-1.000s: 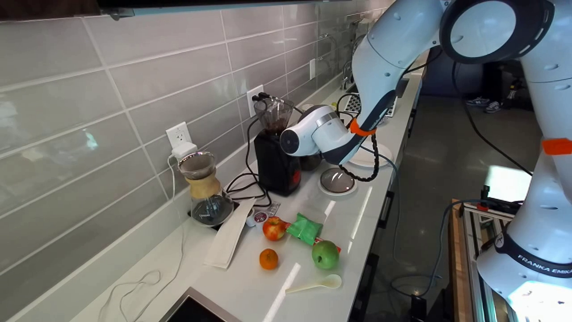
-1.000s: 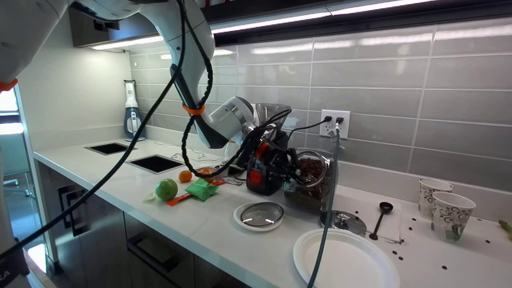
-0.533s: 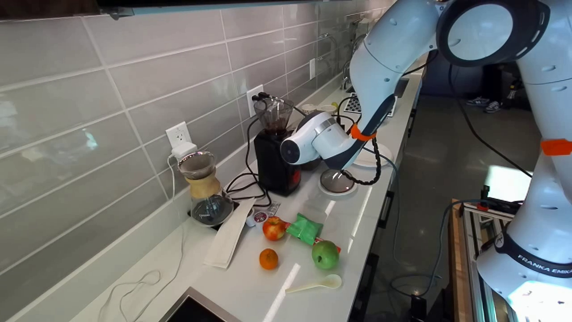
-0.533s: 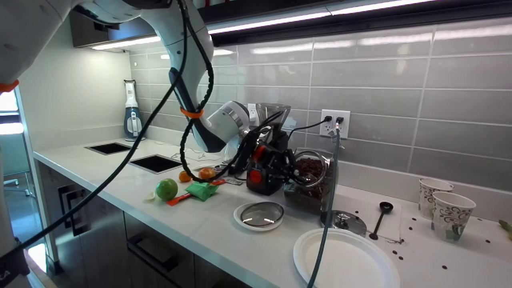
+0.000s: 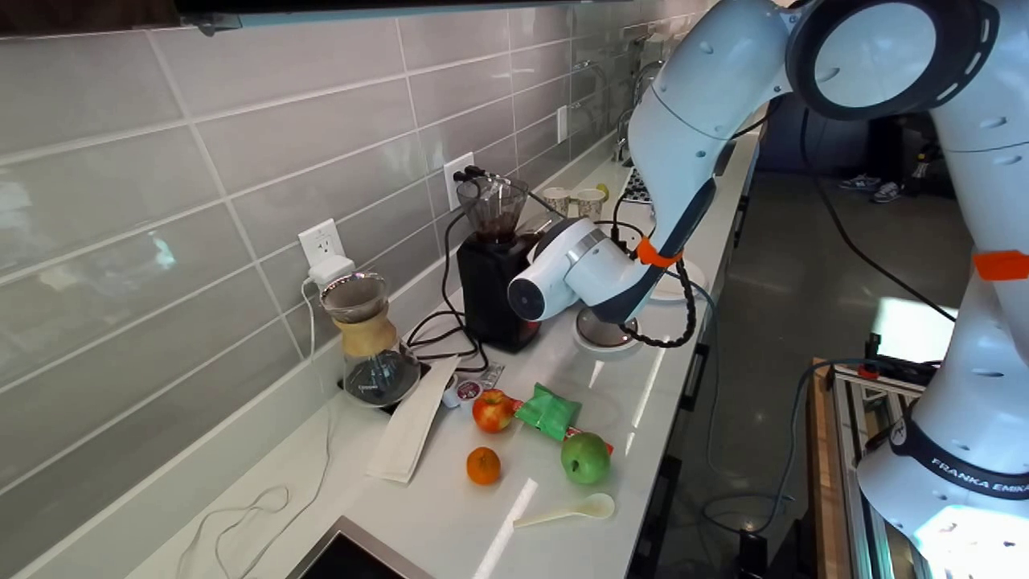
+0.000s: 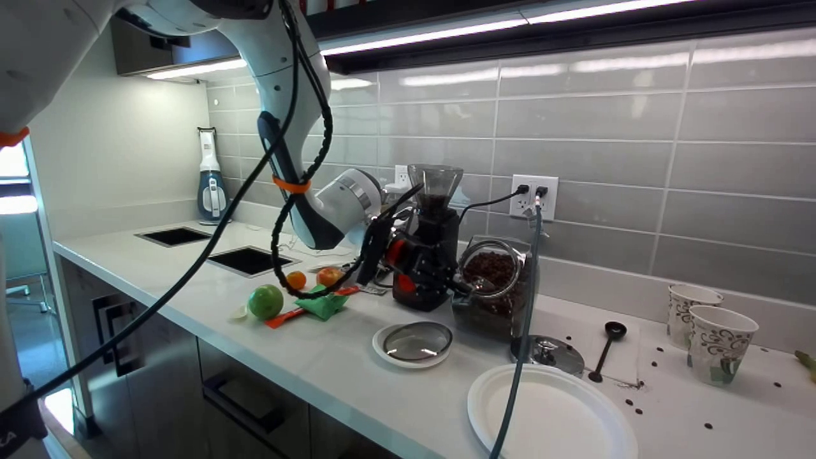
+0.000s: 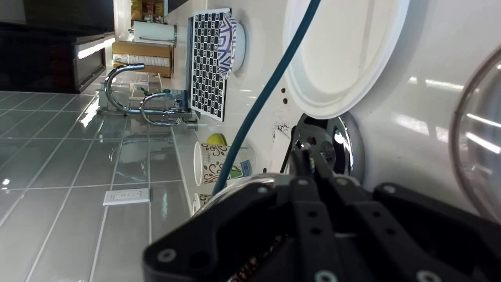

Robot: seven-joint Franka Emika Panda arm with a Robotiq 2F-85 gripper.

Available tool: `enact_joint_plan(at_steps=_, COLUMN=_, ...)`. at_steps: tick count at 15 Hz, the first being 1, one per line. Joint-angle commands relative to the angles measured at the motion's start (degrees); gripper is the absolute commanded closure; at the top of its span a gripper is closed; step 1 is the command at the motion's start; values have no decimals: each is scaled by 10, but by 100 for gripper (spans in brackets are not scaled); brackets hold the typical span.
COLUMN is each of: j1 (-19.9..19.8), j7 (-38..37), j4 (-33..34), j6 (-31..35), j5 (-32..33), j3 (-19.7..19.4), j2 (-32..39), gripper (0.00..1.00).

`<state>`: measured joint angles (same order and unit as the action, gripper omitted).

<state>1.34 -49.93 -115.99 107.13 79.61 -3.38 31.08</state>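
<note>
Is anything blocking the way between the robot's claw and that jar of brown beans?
Nothing visible stands between them. The shut gripper is close by the jar; I can't tell whether they touch. In an exterior view, a blue-green cable crosses the jar's side away from the gripper.

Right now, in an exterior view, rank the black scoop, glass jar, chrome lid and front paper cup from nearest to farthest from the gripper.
1. Glass jar: right by the shut gripper; contact is unclear.
2. Chrome lid: lower right of the jar.
3. Black scoop: just right of the lid.
4. Front paper cup: far right.
</note>
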Motion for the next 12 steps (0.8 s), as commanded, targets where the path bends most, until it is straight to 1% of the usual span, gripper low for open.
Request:
enact_joint_plan(at_steps=1, j1=7, j7=-41, j4=-24, j6=-38, j5=19, j3=10, j2=-10, gripper=99)
enact_joint_plan(at_steps=6, j1=11, j7=-62, j4=-36, j6=-79, j5=15, j3=19, j2=-16, gripper=99)
enact_joint_plan(at_steps=12, j1=9, j7=-55, j4=-72, j6=-136, j5=-24, j3=37, j2=-52, gripper=99)
